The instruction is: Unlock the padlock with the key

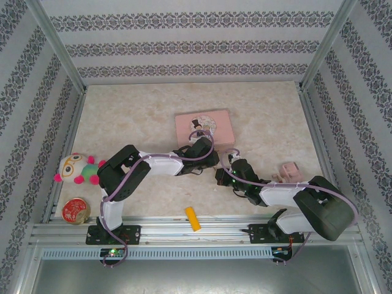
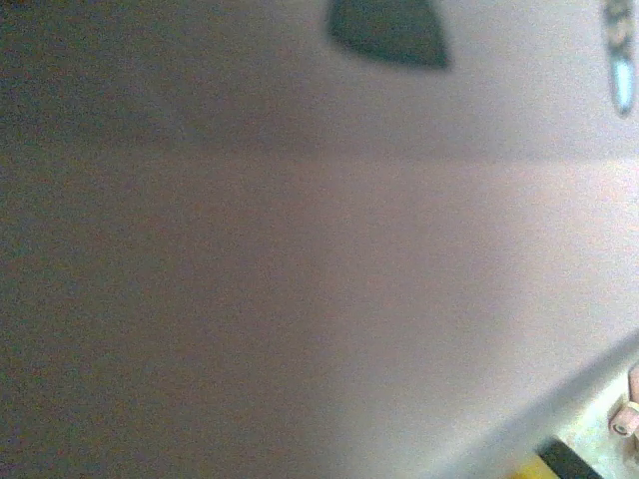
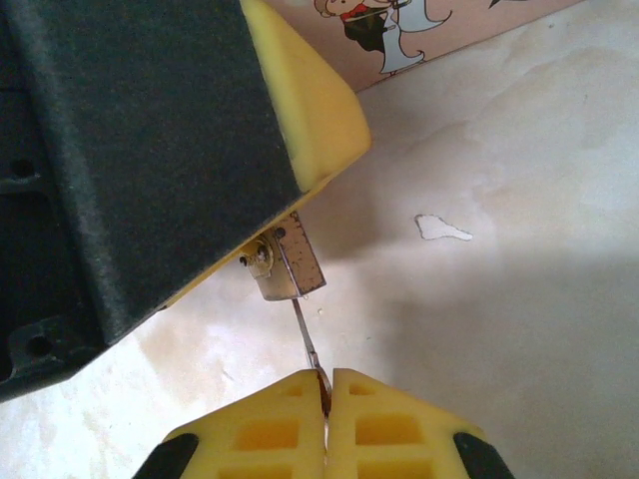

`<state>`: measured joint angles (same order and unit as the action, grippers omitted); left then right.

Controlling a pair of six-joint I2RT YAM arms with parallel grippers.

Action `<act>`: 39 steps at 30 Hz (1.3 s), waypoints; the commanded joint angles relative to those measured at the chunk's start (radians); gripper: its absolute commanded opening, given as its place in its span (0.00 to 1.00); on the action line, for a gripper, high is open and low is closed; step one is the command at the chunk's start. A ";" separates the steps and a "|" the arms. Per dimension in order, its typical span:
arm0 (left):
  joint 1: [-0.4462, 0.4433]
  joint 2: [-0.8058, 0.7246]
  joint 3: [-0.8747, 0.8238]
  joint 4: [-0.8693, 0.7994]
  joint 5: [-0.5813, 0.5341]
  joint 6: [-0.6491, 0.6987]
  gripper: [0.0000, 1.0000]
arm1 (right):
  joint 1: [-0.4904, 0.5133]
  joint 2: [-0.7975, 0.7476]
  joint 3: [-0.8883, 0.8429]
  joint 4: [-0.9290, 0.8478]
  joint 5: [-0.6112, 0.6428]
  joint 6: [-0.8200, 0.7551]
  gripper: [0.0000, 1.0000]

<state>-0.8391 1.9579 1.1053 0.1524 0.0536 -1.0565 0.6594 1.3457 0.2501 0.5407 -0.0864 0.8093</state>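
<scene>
Just beside the pink tin [image 3: 439, 30], the left fingers [image 3: 300, 110] clamp the small, hard padlock [image 3: 288, 267] by its body, while the right fingers [image 3: 260, 429] pinch shut on the thin, slippery key [image 3: 305, 339], likely easily bent, its tip at the padlock's underside

I read the padlock [image 3: 285, 267] as brass-toned metal with a dull, brushed sheen. The key [image 3: 308, 344] is thin bare grey metal, faintly glinting. The right gripper [image 3: 326, 399] has matt yellow pads of plastic or rubber, moulded with square hollows. The left gripper [image 1: 207, 162] has a pad [image 3: 310, 120] of the same smooth yellow stuff on a grainy matt black housing. The table [image 3: 519, 329] is smooth, marble-patterned and low-gloss. The pink tin [image 1: 203, 127] looks satin and printed. The plush toy [image 1: 76, 168] is fuzzy cloth.
</scene>
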 commanded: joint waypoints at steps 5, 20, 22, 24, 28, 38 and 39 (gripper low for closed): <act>-0.005 0.035 -0.004 0.080 0.080 -0.060 0.27 | 0.019 0.031 0.018 0.120 0.026 0.033 0.00; -0.005 0.023 -0.021 0.088 0.081 -0.061 0.27 | 0.020 0.088 -0.025 0.313 0.082 0.104 0.00; -0.005 0.022 -0.024 0.091 0.083 -0.060 0.27 | 0.019 0.090 -0.022 0.320 0.084 0.106 0.00; -0.005 0.021 -0.027 0.093 0.084 -0.062 0.27 | 0.019 0.093 -0.025 0.335 0.084 0.111 0.00; -0.005 0.021 -0.031 0.098 0.090 -0.072 0.27 | 0.010 0.093 -0.032 0.367 0.078 0.113 0.00; -0.005 0.019 -0.029 0.101 0.110 -0.081 0.27 | -0.016 0.076 -0.041 0.426 0.038 0.057 0.00; -0.005 0.019 -0.029 0.101 0.113 -0.083 0.27 | -0.019 0.076 -0.038 0.426 0.030 0.049 0.00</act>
<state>-0.8341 1.9705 1.0939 0.2214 0.0509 -1.0779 0.6567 1.4372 0.1875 0.7963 -0.0608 0.9016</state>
